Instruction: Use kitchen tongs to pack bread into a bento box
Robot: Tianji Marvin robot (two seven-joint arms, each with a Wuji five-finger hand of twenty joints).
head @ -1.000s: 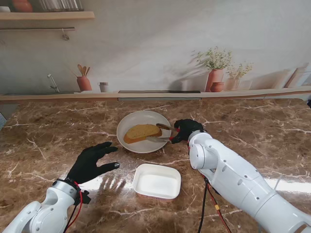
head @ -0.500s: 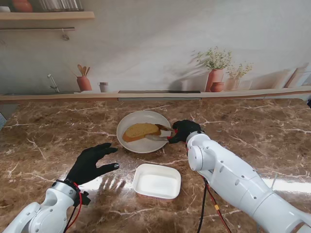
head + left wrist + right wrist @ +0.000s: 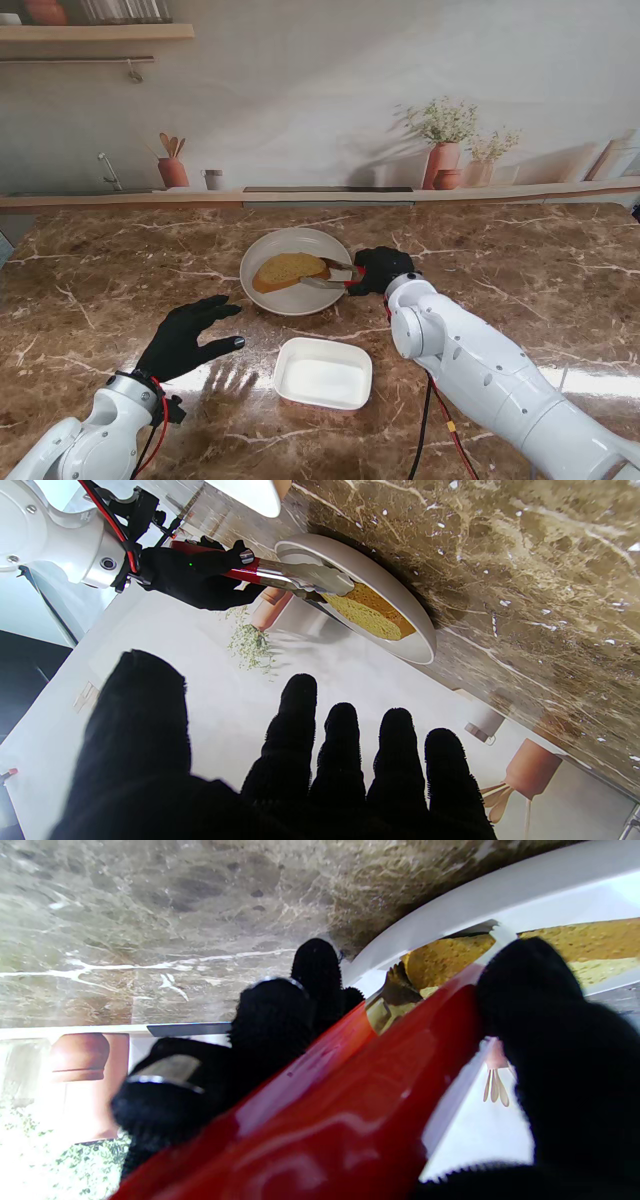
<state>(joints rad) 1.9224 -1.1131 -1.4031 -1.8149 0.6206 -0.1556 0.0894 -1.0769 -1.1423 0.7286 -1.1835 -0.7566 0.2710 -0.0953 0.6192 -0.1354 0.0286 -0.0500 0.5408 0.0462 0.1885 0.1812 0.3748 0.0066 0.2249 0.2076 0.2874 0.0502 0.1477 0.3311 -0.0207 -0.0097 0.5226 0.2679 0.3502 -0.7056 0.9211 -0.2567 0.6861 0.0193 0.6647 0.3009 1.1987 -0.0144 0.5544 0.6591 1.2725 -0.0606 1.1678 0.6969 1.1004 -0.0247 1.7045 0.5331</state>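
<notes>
A slice of brown bread lies in a round white plate at the middle of the table. My right hand is shut on red-handled metal tongs, whose tips reach the bread's right end. The left wrist view shows the tongs closed around the bread over the plate. In the right wrist view the red tongs handle fills the frame, with bread beyond. A white bento box stands nearer to me, holding nothing. My left hand hovers open, fingers spread.
At the table's far edge runs a ledge with a terracotta utensil pot, a small cup and potted plants. A shelf hangs at the upper left. Cables trail from my right arm.
The right hand has pushed the tongs slightly farther onto the bread, and the slice has shifted a little to the left. The left hand has stayed put.
</notes>
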